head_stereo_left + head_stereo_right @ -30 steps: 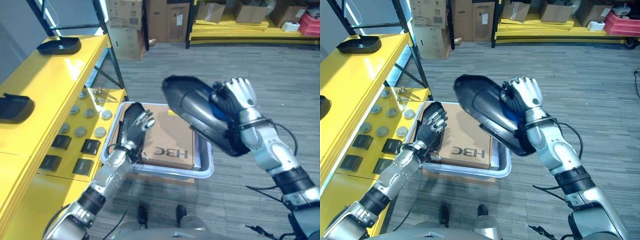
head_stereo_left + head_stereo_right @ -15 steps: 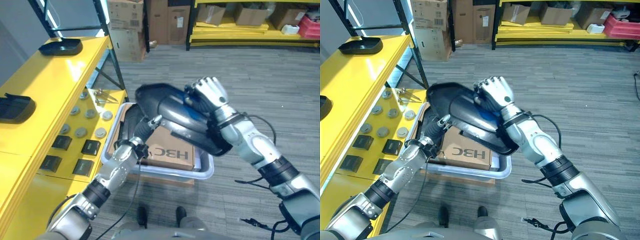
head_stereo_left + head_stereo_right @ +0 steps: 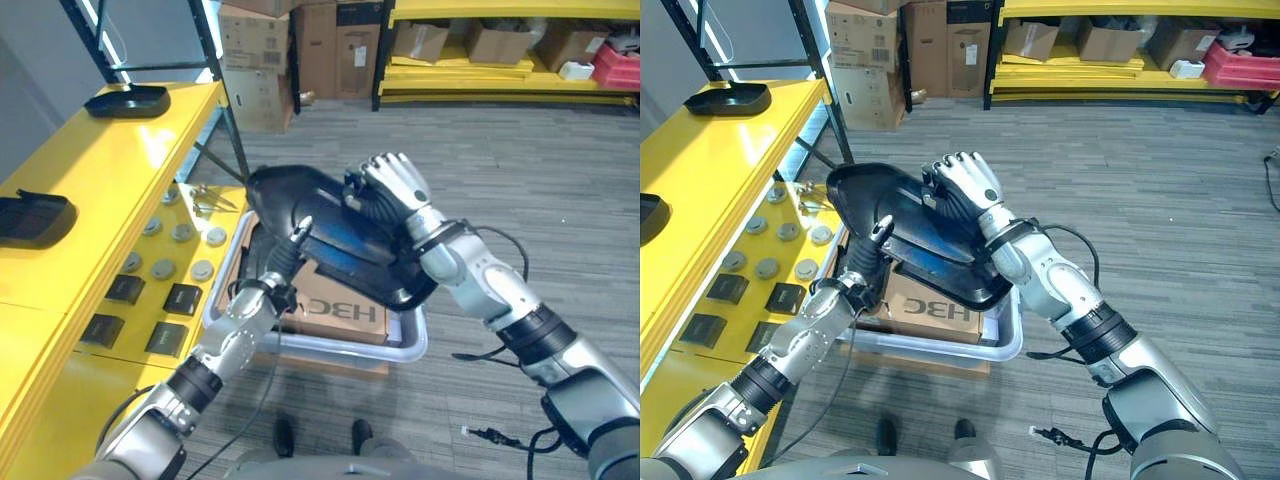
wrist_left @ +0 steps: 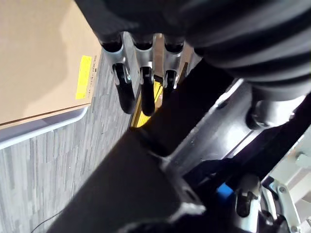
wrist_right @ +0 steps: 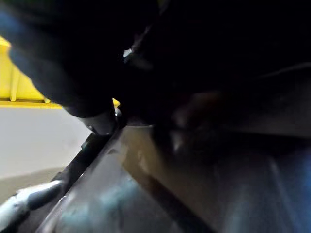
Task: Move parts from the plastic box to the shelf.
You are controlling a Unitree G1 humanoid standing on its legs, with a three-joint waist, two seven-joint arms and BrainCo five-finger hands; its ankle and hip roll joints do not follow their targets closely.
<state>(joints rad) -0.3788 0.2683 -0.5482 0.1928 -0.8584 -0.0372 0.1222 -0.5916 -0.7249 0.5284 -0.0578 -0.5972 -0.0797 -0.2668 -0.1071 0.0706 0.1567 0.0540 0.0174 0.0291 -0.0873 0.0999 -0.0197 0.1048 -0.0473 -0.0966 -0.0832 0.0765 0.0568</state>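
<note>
A large black moulded plastic part (image 3: 300,195) hangs tilted above the plastic box (image 3: 400,350), its narrow end pointing at the yellow shelf (image 3: 90,190). My right hand (image 3: 395,190) is curled over the part's upper edge and holds it. Reaching up from the box, my left hand (image 3: 285,260) lays straight fingers (image 4: 141,82) along the part's lower side (image 4: 121,184). In the right wrist view the part's dark surface (image 5: 194,160) lies right against the hand.
A cardboard box (image 3: 340,305) lies in the plastic box. Two black trays (image 3: 125,100) (image 3: 30,215) rest on the shelf top. Several grey discs (image 3: 165,265) and black square parts (image 3: 180,298) sit on the lower shelf level. Cartons and racks stand at the back.
My right hand has carried the black part left, toward the shelf. My left hand has risen from the cardboard box to the part's underside.
</note>
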